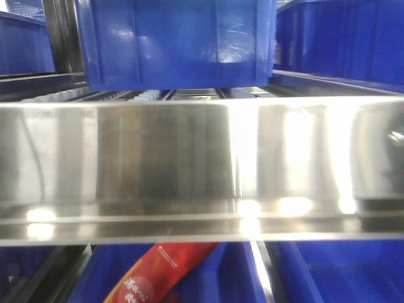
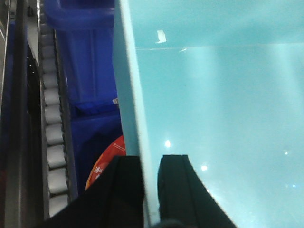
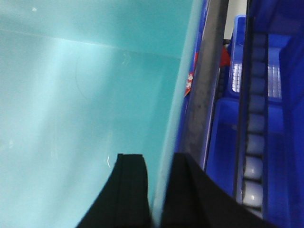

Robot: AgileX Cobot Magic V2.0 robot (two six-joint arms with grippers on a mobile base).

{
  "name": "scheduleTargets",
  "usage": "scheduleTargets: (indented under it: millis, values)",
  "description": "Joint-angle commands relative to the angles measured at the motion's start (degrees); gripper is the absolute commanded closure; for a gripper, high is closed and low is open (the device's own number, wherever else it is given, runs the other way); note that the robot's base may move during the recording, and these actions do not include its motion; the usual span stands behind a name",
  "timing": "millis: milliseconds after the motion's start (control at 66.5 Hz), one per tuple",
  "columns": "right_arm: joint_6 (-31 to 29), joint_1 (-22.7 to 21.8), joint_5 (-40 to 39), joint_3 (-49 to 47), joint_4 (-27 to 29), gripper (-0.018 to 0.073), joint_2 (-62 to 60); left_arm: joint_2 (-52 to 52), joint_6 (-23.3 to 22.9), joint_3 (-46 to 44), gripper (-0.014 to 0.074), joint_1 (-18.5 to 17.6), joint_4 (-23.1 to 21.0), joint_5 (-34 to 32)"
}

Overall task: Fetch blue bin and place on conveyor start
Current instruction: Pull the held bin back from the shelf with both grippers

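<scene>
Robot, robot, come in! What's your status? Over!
Left gripper and right gripper clamped on blue bin walls. Steel rail across front view, dark blue bins close by. No belt in sight.

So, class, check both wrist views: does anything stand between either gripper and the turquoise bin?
Nothing visible. The left gripper and the right gripper each have their jaws closed astride a wall of the blue bin, one inside and one outside.

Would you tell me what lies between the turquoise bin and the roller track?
Dark blue bins and a red packet lie between turquoise bin and roller track, left wrist view.
</scene>
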Motion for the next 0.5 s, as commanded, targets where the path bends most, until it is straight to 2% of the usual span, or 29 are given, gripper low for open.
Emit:
scheduleTargets:
  millis: [0,482]
  values:
    - [-1.33,-0.39,-1.28,-0.32,-1.45,0.0712,-0.41,-0.72,0.81,-0.38,0.0708,0.14,-0.04,-3.6]
    - [-1.33,-0.39,-5.55,-0.32,-1.35,0.0712,-0.3,-0.72,0.81,-0.38,0.0708,0.14,-0.04,-21.25]
